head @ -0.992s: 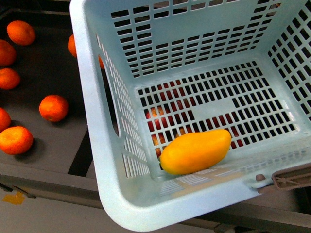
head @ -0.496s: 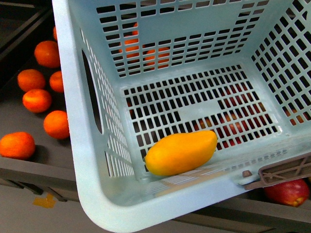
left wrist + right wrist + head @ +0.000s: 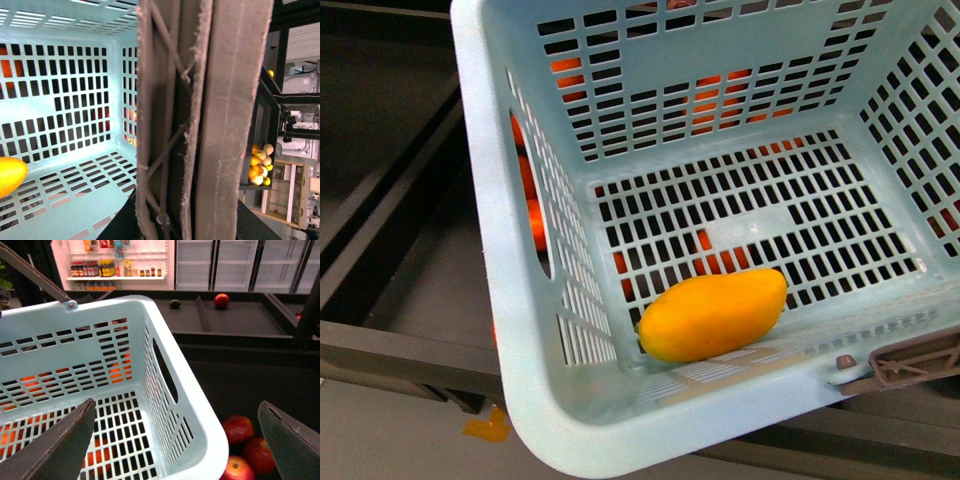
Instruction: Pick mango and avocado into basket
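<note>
The left tool [image 3: 205, 120] is closed on the basket [image 3: 480, 150] with its brown ribbed fingers [image 3: 165, 130], which fill the middle of the left wrist view. The fingers are broad and rough-edged. The right tool [image 3: 175, 402] stands wide open and holds nothing; its two dark fingers [image 3: 65, 440] are spread apart above the basket's open top, one over the slotted floor and the other out past the rim.

The mango lies inside the basket [image 3: 713, 315], on its side on the slotted floor. It touches the near wall, close to the near left corner as the front view shows it. The left tool's brown finger shows at the basket's near right rim. Orange fruit [image 3: 710, 100] shows through the slots of the far wall and floor.

The avocado [image 3: 175, 303] lies well apart from the basket, on the dark tabletop beyond it. A raised divider [image 3: 201, 312] runs between it and a red fruit [image 3: 221, 300]. More red fruits [image 3: 240, 430] lie on the tabletop just beside the basket's outer wall.
</note>
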You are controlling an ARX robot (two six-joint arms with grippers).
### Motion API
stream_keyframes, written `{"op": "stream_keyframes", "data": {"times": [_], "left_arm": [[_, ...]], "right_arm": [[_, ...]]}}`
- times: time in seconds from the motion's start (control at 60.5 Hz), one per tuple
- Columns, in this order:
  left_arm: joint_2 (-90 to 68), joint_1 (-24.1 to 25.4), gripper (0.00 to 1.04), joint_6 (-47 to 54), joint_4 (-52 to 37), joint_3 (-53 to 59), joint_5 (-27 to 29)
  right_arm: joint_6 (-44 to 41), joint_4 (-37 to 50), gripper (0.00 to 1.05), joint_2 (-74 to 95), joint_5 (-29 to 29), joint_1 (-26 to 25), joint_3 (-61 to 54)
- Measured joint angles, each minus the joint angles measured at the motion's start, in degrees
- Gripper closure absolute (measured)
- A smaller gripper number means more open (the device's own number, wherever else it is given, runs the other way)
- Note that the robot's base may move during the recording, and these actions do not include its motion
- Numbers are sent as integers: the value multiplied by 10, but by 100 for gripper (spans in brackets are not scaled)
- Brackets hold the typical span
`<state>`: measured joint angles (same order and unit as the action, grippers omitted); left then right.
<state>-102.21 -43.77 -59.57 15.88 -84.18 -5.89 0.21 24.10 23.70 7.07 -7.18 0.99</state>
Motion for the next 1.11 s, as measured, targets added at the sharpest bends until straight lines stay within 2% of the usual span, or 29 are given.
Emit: {"op": "stream_keyframes", "data": {"times": [1.108], "left_arm": [[0,1,89,2,0,0,-1]], "right_arm": [[0,-1,9,-1,0,0,0]]}}
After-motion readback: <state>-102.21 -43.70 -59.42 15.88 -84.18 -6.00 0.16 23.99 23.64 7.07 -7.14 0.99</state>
